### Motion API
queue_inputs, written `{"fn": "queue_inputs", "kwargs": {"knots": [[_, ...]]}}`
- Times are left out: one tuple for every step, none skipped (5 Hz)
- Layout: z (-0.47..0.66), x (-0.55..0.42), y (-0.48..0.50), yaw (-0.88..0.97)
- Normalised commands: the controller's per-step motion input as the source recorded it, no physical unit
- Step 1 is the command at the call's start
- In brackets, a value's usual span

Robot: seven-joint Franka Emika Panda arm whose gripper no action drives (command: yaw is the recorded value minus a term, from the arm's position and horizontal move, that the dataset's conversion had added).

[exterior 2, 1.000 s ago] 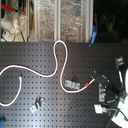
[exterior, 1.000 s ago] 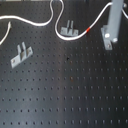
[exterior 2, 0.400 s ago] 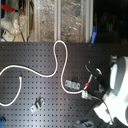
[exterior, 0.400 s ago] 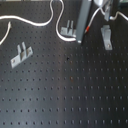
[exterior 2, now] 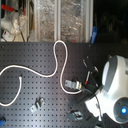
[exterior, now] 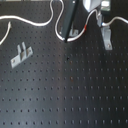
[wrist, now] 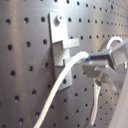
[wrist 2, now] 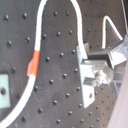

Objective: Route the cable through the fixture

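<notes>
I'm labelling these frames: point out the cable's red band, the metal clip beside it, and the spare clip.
red band [wrist 2: 33,65], second wrist view, its middle.
metal clip [wrist: 59,44], first wrist view, upright plate.
spare clip [exterior: 21,55], first exterior view, base.

text: none readable | labels: none | brands: none | numbers: none | signs: none | all four views checked

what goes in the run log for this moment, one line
phase: routing | gripper: shut on cable | red band: near gripper | nearest clip: cable beside it, threading unclear | other clips: untouched
</notes>
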Motion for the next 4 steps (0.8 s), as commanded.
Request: {"fn": "queue_inputs", "kwargs": {"knots": [[0.14, 0.139, 0.157, 0.52], [0.0, 0.028, 0.009, 0.0], [0.03, 0.225, -0.094, 0.45], [0.1, 0.176, -0.059, 0.58]]}}
